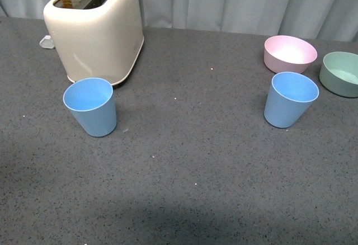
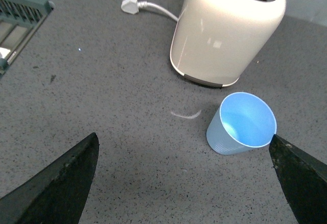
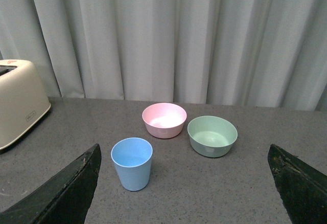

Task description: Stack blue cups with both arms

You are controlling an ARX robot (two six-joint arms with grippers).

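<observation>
Two light-blue cups stand upright on the grey table. The left cup (image 1: 91,106) is just in front of the toaster; it also shows in the left wrist view (image 2: 244,124), close to one black fingertip (image 2: 301,175). The right cup (image 1: 289,99) stands in front of the pink bowl; it also shows in the right wrist view (image 3: 132,163). My left gripper (image 2: 184,178) is open and empty, above the table short of its cup. My right gripper (image 3: 184,183) is open and empty, well back from its cup. Neither arm shows in the front view.
A cream toaster (image 1: 98,29) with bread in a slot stands at the back left; its plug (image 2: 130,4) lies beside it. A pink bowl (image 1: 290,53) and a green bowl (image 1: 341,73) sit at the back right. A grey curtain hangs behind the table.
</observation>
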